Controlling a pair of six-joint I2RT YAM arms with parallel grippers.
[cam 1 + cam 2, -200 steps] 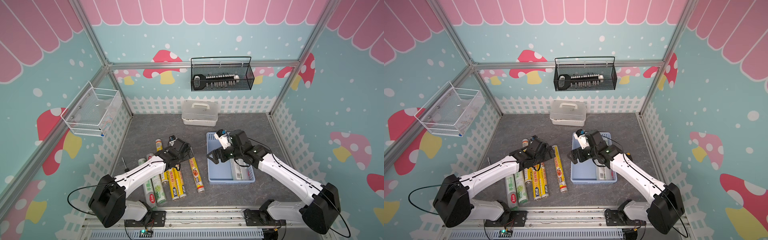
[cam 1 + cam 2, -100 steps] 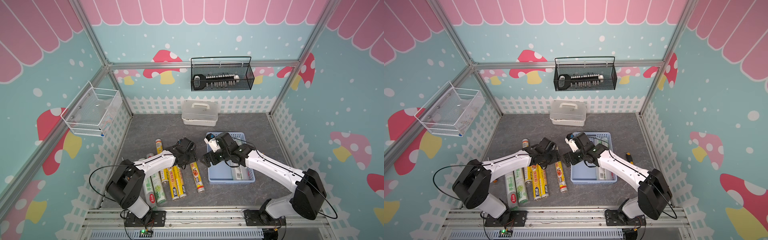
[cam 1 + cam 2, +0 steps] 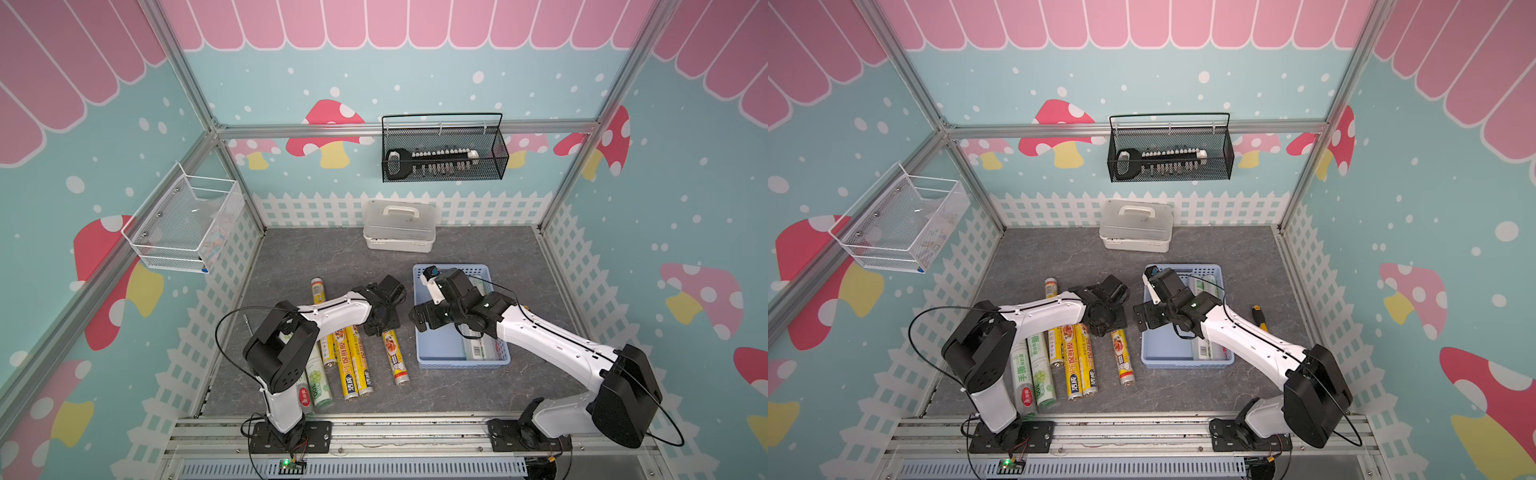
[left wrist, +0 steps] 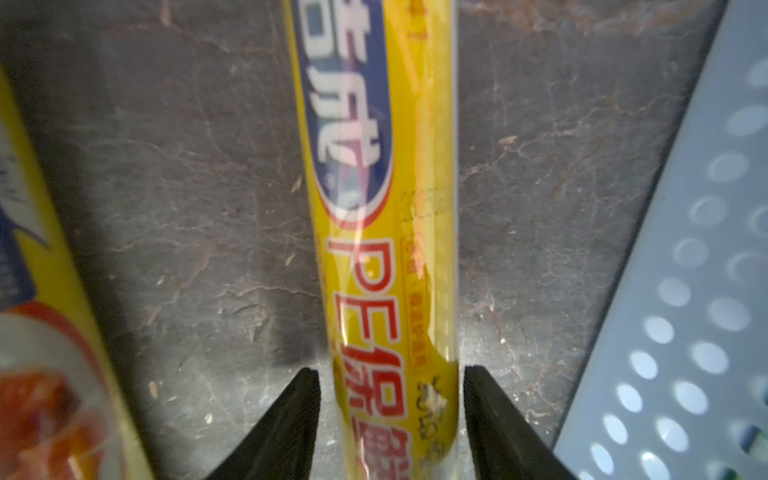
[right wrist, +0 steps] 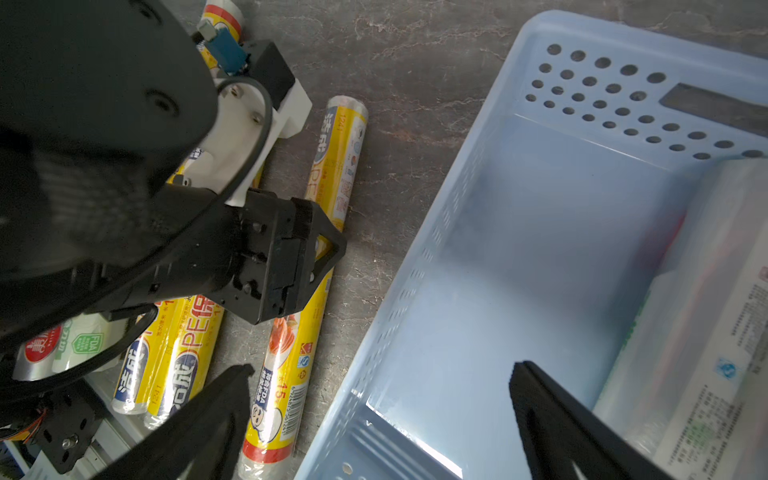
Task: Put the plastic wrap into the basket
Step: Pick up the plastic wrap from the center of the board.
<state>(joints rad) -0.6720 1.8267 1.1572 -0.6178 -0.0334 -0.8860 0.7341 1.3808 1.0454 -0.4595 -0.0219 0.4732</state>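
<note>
Grasping step: left gripper is straddling the yellow plastic wrap roll, lower centre beside the light-blue basket, jaws not quite pinching; right gripper is hovering spread. Next: squeezing, then lifting.

This is a robot test cell in a lab, dressed up like a toy cottage. A bare aluminium frame holds printed panels: pink scalloped roof tiles, cartoon mushrooms and a white picket fence. A left arm and a right arm are bolted to a metal rail at the front edge of a grey stone-look bench. A black wire basket and a white wire basket hang from the walls as props.
</note>
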